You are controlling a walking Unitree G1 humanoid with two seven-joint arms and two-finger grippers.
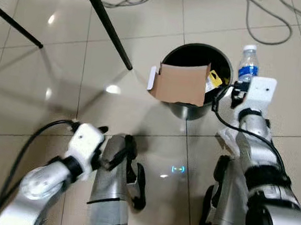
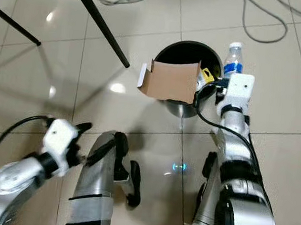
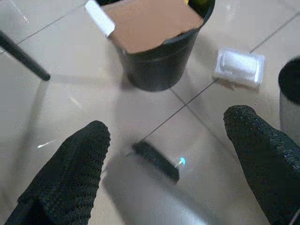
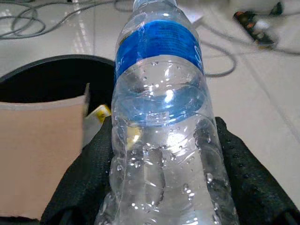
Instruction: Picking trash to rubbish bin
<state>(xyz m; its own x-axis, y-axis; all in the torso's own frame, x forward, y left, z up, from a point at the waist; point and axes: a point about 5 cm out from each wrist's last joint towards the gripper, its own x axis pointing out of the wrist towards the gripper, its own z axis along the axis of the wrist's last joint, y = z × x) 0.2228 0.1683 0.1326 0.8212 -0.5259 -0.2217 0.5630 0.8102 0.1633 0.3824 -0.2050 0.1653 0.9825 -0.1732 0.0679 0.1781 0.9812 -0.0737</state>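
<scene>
A black rubbish bin [image 1: 197, 56] stands on the tiled floor ahead, with a brown cardboard box [image 1: 180, 83] sticking out of its near side and a yellow scrap [image 1: 214, 78] inside. My right gripper [image 4: 161, 180] is shut on a clear plastic water bottle [image 4: 161, 93] with a blue label. It holds the bottle upright [image 1: 248, 63] just beside the bin's right rim. My left gripper [image 3: 164, 154] hangs low at the left, open, with nothing between its black fingers [image 3: 70, 173].
A white packet [image 3: 238, 68] lies on the floor to the right of the bin. Black slanted stand legs [image 1: 108, 24] cross the floor at the upper left. Grey cables [image 1: 268, 28] lie beyond the bin. My own legs [image 1: 109, 193] show below.
</scene>
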